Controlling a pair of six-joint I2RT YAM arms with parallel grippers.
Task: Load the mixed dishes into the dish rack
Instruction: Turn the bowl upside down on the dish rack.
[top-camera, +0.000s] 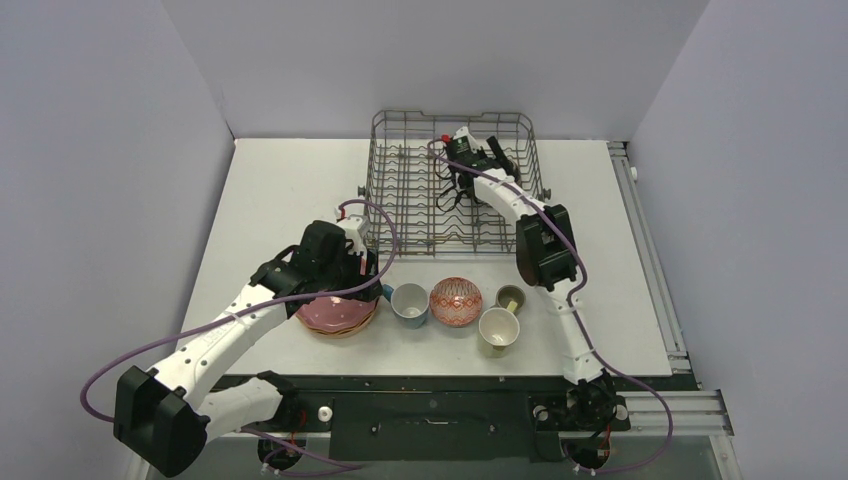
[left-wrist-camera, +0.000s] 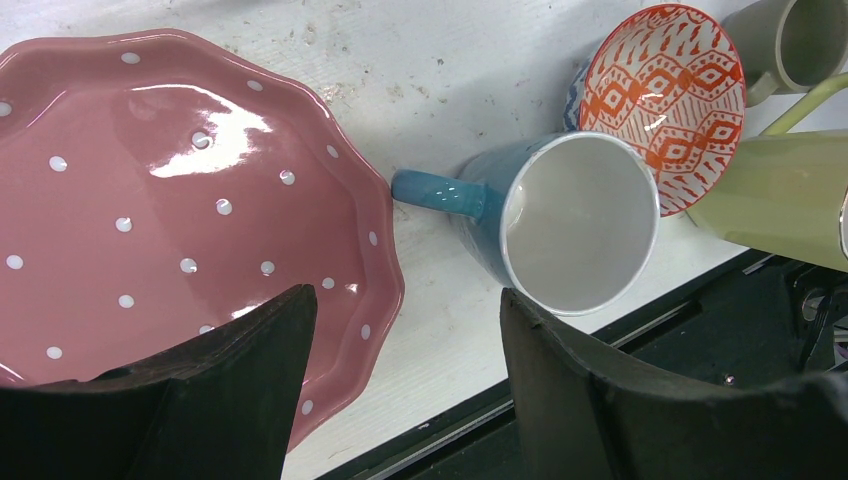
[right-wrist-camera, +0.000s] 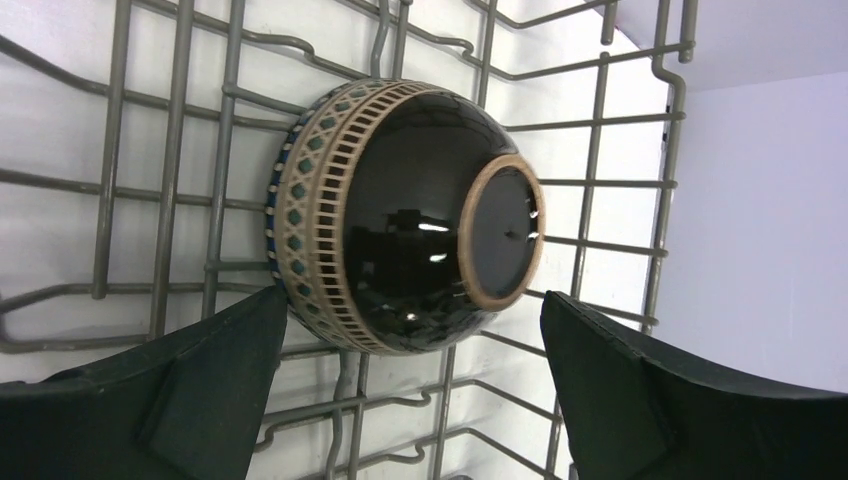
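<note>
In the top view my left gripper (top-camera: 365, 285) hovers open over the right edge of the pink white-dotted plate (top-camera: 335, 318), which lies on an orange plate. The left wrist view has the gripper (left-wrist-camera: 405, 300) straddling bare table between that plate (left-wrist-camera: 170, 200) and the light-blue mug (left-wrist-camera: 560, 220) standing upright. My right gripper (top-camera: 490, 160) reaches into the grey dish rack (top-camera: 400, 185). In its wrist view it (right-wrist-camera: 412, 300) stands wide open around a dark-brown bowl (right-wrist-camera: 410, 215) resting on its side on the rack wires (right-wrist-camera: 170, 150).
Right of the blue mug (top-camera: 409, 302) stand a red patterned bowl (top-camera: 456, 300), a small olive mug (top-camera: 511, 297) and a pale-yellow mug (top-camera: 498, 330). All sit near the table's front edge, where a black rail runs. Walls close in the back and sides.
</note>
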